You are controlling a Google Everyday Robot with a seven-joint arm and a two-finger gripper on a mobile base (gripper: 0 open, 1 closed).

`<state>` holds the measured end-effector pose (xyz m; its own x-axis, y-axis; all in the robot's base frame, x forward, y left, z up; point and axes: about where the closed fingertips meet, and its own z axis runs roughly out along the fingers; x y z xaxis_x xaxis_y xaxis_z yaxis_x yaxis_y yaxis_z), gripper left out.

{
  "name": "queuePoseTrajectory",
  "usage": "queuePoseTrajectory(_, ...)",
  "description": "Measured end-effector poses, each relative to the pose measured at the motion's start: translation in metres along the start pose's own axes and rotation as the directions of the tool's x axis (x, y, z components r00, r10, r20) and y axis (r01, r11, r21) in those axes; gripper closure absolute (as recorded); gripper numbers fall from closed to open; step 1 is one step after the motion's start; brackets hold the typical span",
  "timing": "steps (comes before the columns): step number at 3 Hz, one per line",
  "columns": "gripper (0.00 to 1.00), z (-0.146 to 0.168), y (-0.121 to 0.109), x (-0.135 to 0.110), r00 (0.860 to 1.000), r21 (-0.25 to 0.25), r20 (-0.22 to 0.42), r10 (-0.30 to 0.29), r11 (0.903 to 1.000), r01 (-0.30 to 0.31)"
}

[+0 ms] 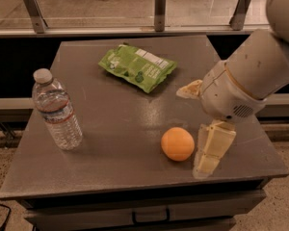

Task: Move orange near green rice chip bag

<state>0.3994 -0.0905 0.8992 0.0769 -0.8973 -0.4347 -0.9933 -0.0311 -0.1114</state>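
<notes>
The orange [177,144] sits on the grey table [120,124] near its front right. The green rice chip bag [137,67] lies flat at the back middle, well apart from the orange. My gripper [191,130] hangs just right of the orange, open and empty. One cream finger [210,148] points down beside the orange, its tip still well above the table top. The other finger [189,89] sticks out to the left, above and behind the orange. The arm's large pale wrist comes in from the upper right.
A clear plastic water bottle [57,110] stands upright at the table's left side. The table's front edge lies just in front of the orange, with a drawer handle [151,216] below. A railing with metal posts [159,8] runs behind the table.
</notes>
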Motion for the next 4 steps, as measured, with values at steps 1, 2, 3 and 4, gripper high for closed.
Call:
queuePoseTrajectory(1, 0.0, 0.024, 0.007, -0.003, 1.0, -0.04, 0.008, -0.023, 0.9989, 0.024)
queuePoseTrajectory(2, 0.03, 0.048, 0.006, 0.003, 0.999, -0.066, -0.007, -0.035, 0.9972, 0.034)
queuePoseTrajectory(3, 0.26, 0.056, 0.003, 0.008, 0.999, -0.07, -0.015, -0.036, 0.997, 0.035)
queuePoseTrajectory(4, 0.49, 0.059, -0.003, 0.014, 0.999, -0.061, -0.027, -0.032, 0.9977, 0.03)
